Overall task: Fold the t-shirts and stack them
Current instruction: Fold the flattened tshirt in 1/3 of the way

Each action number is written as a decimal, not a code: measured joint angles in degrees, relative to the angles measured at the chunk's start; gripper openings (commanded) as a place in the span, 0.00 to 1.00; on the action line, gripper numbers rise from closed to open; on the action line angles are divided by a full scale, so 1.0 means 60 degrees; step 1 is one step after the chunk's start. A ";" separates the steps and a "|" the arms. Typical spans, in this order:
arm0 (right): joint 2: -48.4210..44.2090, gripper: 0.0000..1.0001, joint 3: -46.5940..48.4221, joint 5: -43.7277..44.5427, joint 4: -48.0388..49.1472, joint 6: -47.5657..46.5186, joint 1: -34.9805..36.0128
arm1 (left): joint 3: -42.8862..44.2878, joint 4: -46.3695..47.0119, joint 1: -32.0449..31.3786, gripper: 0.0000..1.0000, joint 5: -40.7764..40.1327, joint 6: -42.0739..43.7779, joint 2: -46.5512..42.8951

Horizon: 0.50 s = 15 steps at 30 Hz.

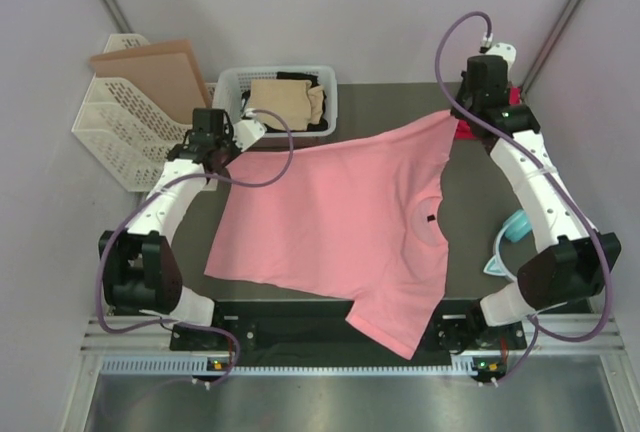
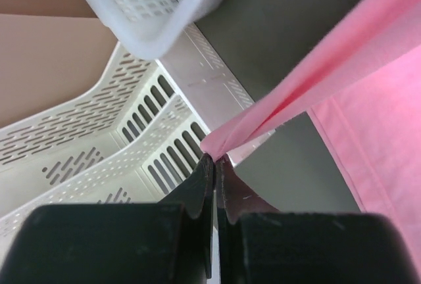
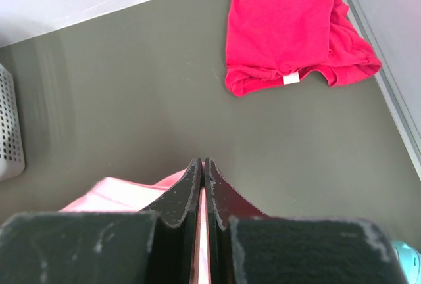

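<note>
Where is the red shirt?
In the right wrist view, the red shirt lies on the table, far right, just beyond the right hand gripping the pink shirt.

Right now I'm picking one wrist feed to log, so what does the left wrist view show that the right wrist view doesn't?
Only the left wrist view: the white slotted file rack and a brown board behind it.
Only the right wrist view: the magenta-red t-shirt lying bunched near the table's edge, and a teal sliver at the bottom right corner.
Both: the pink t-shirt pinched in that arm's shut fingers, by the left gripper and the right gripper, plus the dark table and part of the white mesh basket.
</note>
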 measured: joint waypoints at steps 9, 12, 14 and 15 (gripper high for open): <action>0.0659 0.00 0.0306 0.0036 -0.0419 0.0058 -0.0004 | -0.0382 0.0066 -0.0018 0.00 -0.0474 0.0346 -0.0168; 0.0579 0.00 0.0142 0.0047 -0.0514 0.0095 -0.0004 | -0.0382 0.0069 -0.0018 0.00 -0.0506 0.0415 -0.0168; 0.0419 0.00 -0.0102 0.0095 -0.0572 0.0138 0.0004 | -0.0382 0.0062 -0.0018 0.00 -0.0517 0.0444 -0.0168; 0.0324 0.00 -0.0226 0.0127 -0.0612 0.0157 0.0007 | -0.0382 0.0066 -0.0018 0.00 -0.0517 0.0452 -0.0168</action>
